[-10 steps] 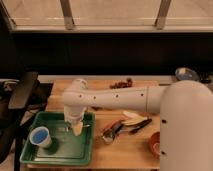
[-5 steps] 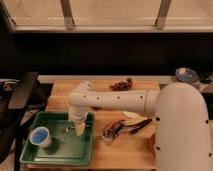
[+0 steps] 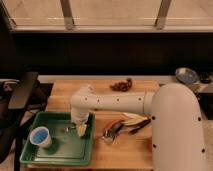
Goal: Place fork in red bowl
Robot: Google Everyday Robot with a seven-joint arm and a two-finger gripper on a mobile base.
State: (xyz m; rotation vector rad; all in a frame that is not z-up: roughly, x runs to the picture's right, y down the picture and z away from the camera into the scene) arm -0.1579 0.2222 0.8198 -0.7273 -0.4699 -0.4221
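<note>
Pale gripper [image 3: 80, 129] is hanging low inside the green plastic tray [image 3: 64, 148].
The slim silver metal fork [image 3: 68, 129] is lying in the tray just beside the gripper; whether the gripper is grasping it, I cannot tell. 1 blue round cup [image 3: 40, 136] is standing near the tray's left wall.

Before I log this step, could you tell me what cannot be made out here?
- Red bowl: unseen in camera view; the arm covers the right of the table.
- Fork: maybe the silvery speck beside the claw, over the green tray; too small to confirm.
</note>
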